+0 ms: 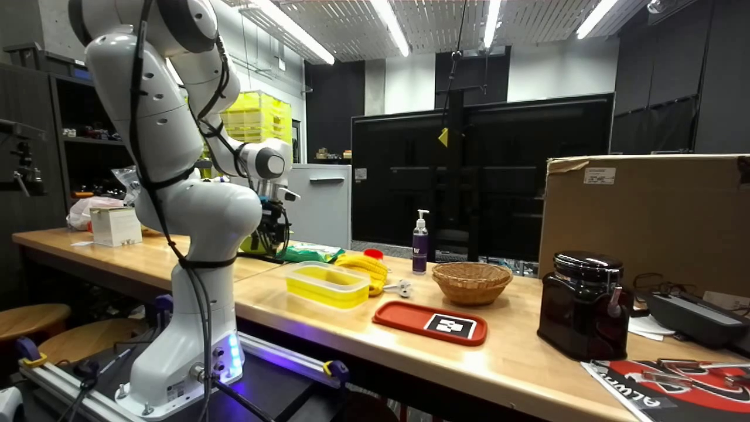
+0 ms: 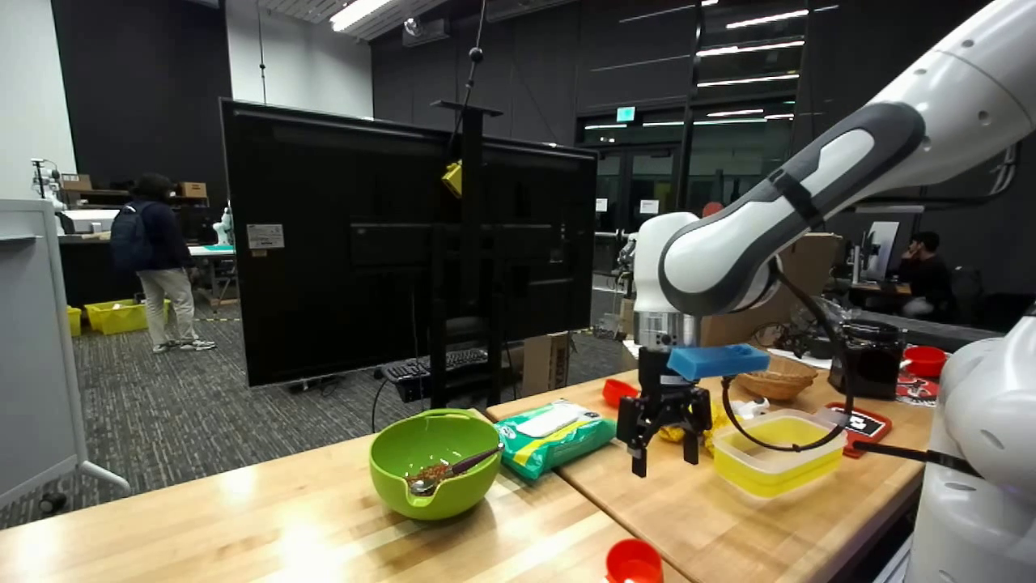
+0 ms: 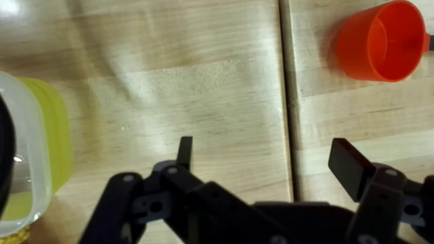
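Hovering gripper [image 2: 665, 456]: black, two-fingered, pointing down; jaws spread wide w/ nothing btwn them, touching nothing, prob. raised to clear what's below.
Light wooden tabletop [image 2: 243, 534]: a seam [image 3: 292, 118] runs beneath the parted jaws in wrist view.
Round red plastic measuring cup [image 3: 352, 51]: upper R of wrist view, upright on its base, likely so it won't roll.
Rectangular yellow-sided plastic container [image 3: 56, 135]: L edge of wrist view, across the seam from cup; upright, pale rim up, presumably for easy access; contents unclear.
Green-and-white wipes pack [image 2: 558, 437]: lying flat nr gripper in an ext. view, white panel up, prob. for easy pulling.
Bright green bowl [image 2: 465, 498]: beside pack, upright, holding reddish-brown bits [image 2: 427, 474].
Dark-handled spoon [image 2: 477, 460]: leaning on bowl's rim, prob. so the handle's easy to grab.
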Robot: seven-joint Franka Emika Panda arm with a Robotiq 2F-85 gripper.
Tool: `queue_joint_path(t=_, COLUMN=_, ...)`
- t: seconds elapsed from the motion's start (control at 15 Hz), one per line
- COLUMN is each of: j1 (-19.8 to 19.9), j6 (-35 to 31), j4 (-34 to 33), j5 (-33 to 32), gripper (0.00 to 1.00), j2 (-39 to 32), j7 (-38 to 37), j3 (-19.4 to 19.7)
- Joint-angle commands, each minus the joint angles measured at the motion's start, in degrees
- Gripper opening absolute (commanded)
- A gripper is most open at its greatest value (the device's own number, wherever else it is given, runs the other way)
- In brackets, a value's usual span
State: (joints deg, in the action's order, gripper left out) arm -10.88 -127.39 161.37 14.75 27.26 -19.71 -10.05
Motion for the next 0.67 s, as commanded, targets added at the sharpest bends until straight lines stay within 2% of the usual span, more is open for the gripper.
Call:
queue_joint_path(t=0.0, j1=0.86, j6=2.59, j4=-0.29, j5=0.23, gripper=1.00, j2=4.91, j7=-9.66, j3=-3.65)
queue_joint_path(t=0.07, j1=0.33, j6=4.25, j4=-0.73, j5=0.90, gripper=1.00, j2=6.55, j7=-11.55, j3=-4.22)
queue_joint_path(t=0.13, j1=0.64, j6=2.38, j4=-1.35, j5=0.32, gripper=1.00, j2=2.91, j7=-7.38, j3=-2.86)
queue_joint_path(t=0.27, j1=0.59, j6=3.56, j4=-1.91, j5=0.34, gripper=1.00, j2=4.22, j7=-10.06, j3=-4.12)
queue_joint_path(t=0.6, j1=0.64, j6=4.13, j4=-1.77, j5=0.36, gripper=1.00, j2=5.15, j7=-10.76, j3=-4.36)
